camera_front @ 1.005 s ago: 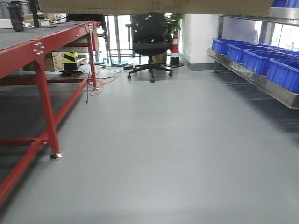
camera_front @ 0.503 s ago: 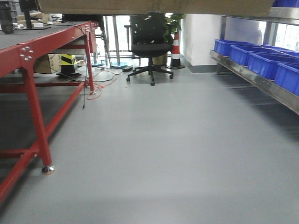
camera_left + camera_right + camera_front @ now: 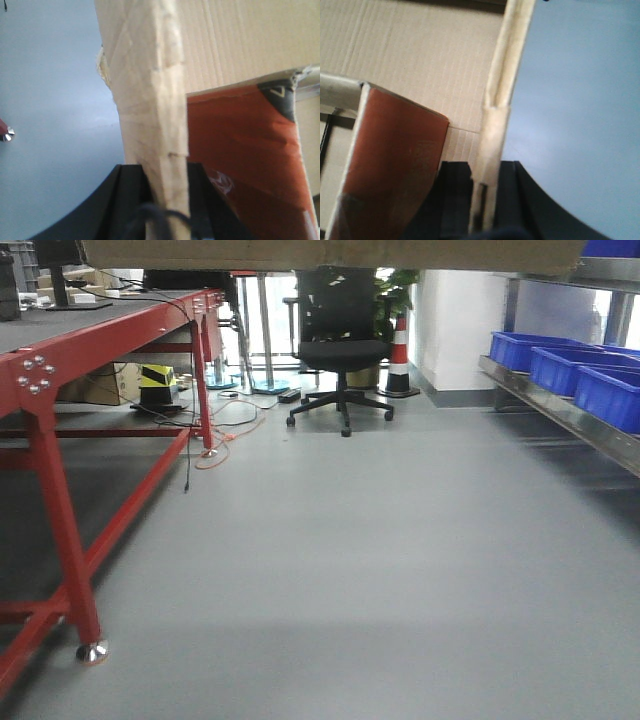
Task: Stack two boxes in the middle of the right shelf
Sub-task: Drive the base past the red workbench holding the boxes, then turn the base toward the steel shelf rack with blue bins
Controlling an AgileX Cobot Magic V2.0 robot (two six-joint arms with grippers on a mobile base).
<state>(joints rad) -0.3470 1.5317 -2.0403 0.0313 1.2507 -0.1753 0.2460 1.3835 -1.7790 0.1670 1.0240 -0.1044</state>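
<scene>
Thin carton [image 3: 240,45] wall clamped between jaws of left gripper [image 3: 165,200] and right gripper [image 3: 485,195] alike; judged light, crushable, best held deep on opposite walls.

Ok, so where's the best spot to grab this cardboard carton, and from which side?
Its thin upright end walls, one per arm. The carton is wide and open-topped, so each wall's rim fits between jaws coming down from above, one finger inside, one outside. The left gripper and right gripper are clamped that way, at opposite ends, which probably keeps it level.
</scene>
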